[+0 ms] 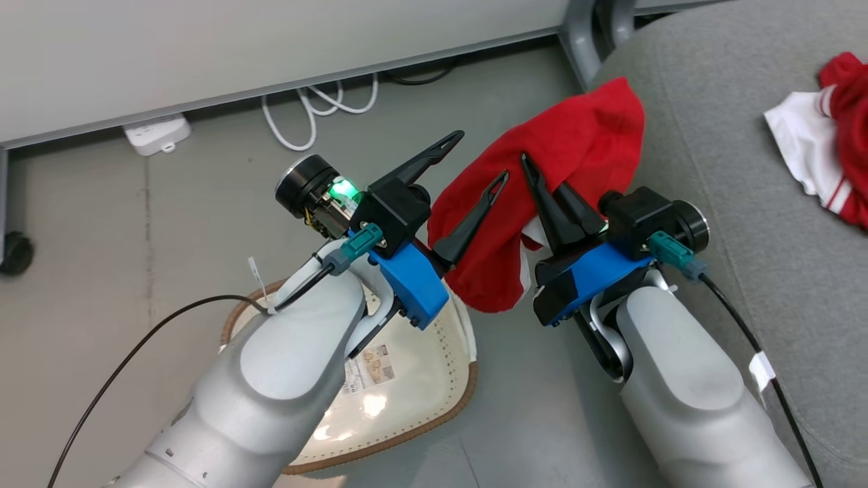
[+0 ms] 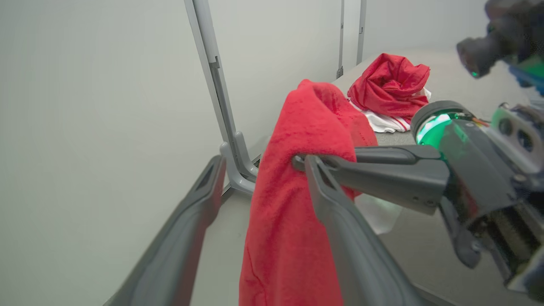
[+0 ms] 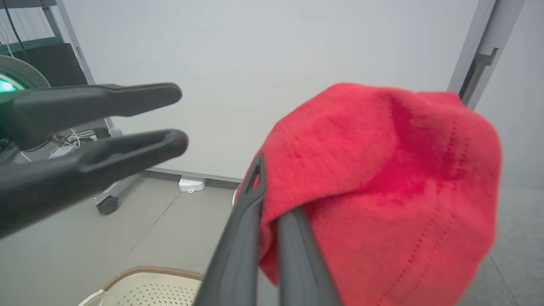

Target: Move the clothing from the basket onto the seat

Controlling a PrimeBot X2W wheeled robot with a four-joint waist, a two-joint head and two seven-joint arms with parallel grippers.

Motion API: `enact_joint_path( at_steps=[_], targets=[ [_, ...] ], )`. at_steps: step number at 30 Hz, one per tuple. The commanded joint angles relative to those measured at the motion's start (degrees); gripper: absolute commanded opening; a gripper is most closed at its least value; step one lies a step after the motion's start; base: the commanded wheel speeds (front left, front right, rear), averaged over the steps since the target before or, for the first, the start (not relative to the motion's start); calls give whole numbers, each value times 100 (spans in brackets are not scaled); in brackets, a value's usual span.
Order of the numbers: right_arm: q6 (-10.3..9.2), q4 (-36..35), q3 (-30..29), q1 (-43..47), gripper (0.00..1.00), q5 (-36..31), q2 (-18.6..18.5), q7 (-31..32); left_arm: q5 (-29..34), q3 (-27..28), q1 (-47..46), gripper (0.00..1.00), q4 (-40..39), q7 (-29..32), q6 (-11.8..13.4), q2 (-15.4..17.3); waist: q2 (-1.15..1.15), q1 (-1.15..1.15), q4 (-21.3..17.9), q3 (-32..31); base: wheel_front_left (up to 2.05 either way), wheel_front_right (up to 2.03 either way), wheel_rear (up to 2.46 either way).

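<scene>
Red garment (image 1: 576,135) partly cloaks clamped right gripper (image 1: 532,173); left forearm (image 1: 291,352) half-hides basket (image 1: 424,393).

basket (image 1: 424,386) half hidden under the left arm (image 1: 291,352); its label (image 1: 369,369) seems too small to read.

**Left forearm** (image 1: 271,379) and **right forearm** (image 1: 685,386): smooth pale-grey shells with rounded ends. Small dark screw holes (image 1: 169,451) are seen low on the left one.

**Left bracket** (image 1: 410,281) and **right bracket** (image 1: 597,268): bright blue. On each are mounted a black block (image 1: 397,207) and a dark cylinder (image 1: 305,183) with a silver rim. A green light (image 1: 344,188) is shown beside the left cylinder.

**Cabling:** a teal plug (image 1: 359,244) is fitted to each block. From each plug a thin black cable (image 1: 135,339) is led. The right cable is marked by a white tag (image 1: 761,369), the left by a white tie (image 1: 256,274).

**Left gripper** (image 1: 480,155) and **right gripper** (image 1: 529,166): each is formed of two long, tapering dark fingers (image 1: 468,227) with slotted tips.
</scene>
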Motion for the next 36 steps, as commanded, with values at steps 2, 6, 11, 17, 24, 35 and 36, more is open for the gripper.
enact_joint_path(
  at_steps=[2,6,11,17,24,35,36],
  targets=[
    [-2,-79,-100,51,0,-41,1,0,22,-26,-4,100,-8,-27,4,36,0,0,-210,70,0,0,0],
    [-2,-211,-343,112,0,-94,3,0,16,-117,18,100,-19,-23,4,70,0,0,-480,114,0,0,0],
    [-2,-366,-659,174,0,-102,3,-1,5,-239,45,100,-27,-23,4,100,0,0,-822,158,0,0,0],
    [-2,-587,-1026,300,0,-170,1,0,-34,-437,44,100,-60,-23,3,104,0,0,-1152,217,0,0,0],
    [-2,-845,-1495,608,0,-298,2,0,-89,-648,69,100,-58,-22,3,132,0,0,-1437,325,0,0,0],
    [-2,-1162,-1964,1085,0,-312,3,0,-174,-893,127,100,-88,27,4,185,0,0,-1747,504,0,0,0],
    [-2,-1187,-1971,1106,0,-300,3,0,-182,-902,127,100,-96,34,4,195,0,0,-1760,511,0,0,0]
  ],
)
